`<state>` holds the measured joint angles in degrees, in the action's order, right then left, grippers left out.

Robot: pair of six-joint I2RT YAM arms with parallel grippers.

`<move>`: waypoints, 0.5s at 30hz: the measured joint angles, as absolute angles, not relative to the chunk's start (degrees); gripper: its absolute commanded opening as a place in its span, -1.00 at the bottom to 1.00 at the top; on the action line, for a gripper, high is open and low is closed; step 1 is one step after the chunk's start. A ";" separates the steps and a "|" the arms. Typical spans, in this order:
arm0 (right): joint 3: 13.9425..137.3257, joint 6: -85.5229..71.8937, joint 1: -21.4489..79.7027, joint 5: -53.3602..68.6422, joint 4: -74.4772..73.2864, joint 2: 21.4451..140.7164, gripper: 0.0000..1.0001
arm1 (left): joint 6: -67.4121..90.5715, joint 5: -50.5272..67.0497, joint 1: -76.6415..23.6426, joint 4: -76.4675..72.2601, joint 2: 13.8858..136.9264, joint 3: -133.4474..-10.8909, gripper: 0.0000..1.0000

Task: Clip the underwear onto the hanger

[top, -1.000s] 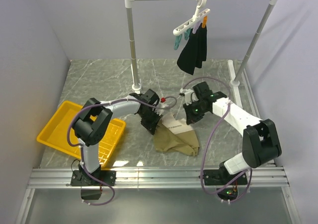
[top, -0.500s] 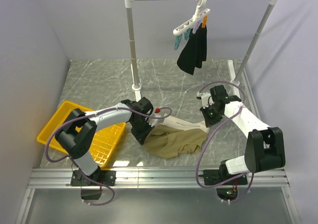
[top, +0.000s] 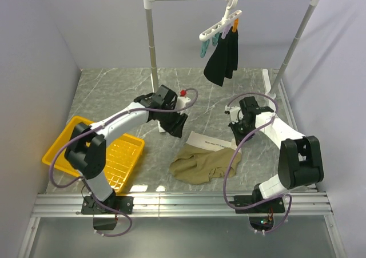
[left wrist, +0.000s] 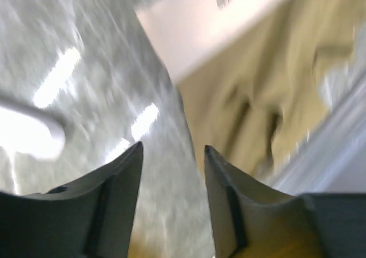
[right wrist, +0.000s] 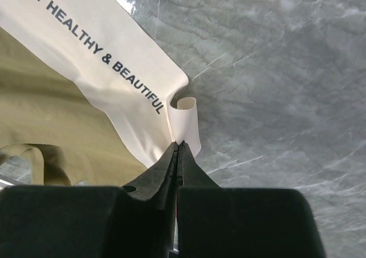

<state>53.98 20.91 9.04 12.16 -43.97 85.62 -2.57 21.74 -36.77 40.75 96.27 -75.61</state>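
1. Lifted off the fabric since the earlier frame, the left gripper (top: 178, 131) is seen parted, holding nothing.
2. One underwear (top: 200, 165) and one white plastic hanger (top: 220, 26) are counted.
3. Tan, crumpled soft cloth is spread on the marble table (top: 114, 86) between the arms.
4. Its cream printed waistband (right wrist: 114, 58) is pinched by the clenched right gripper (right wrist: 178, 145).
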 measured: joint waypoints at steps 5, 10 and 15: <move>54.13 20.56 8.51 12.75 -44.21 86.00 -0.74 | 2.94 19.59 -37.47 33.52 103.66 -77.08 0.08; 54.15 20.25 5.43 13.13 -44.82 85.93 -0.23 | 6.87 17.98 -38.92 30.59 112.71 -77.73 0.04; 55.16 19.84 2.22 13.28 -46.26 85.93 -0.07 | 8.95 17.67 -40.42 27.22 114.30 -80.12 0.01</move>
<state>55.16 19.84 2.22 13.28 -46.26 85.93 8.95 17.67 -40.42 27.22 114.30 -80.12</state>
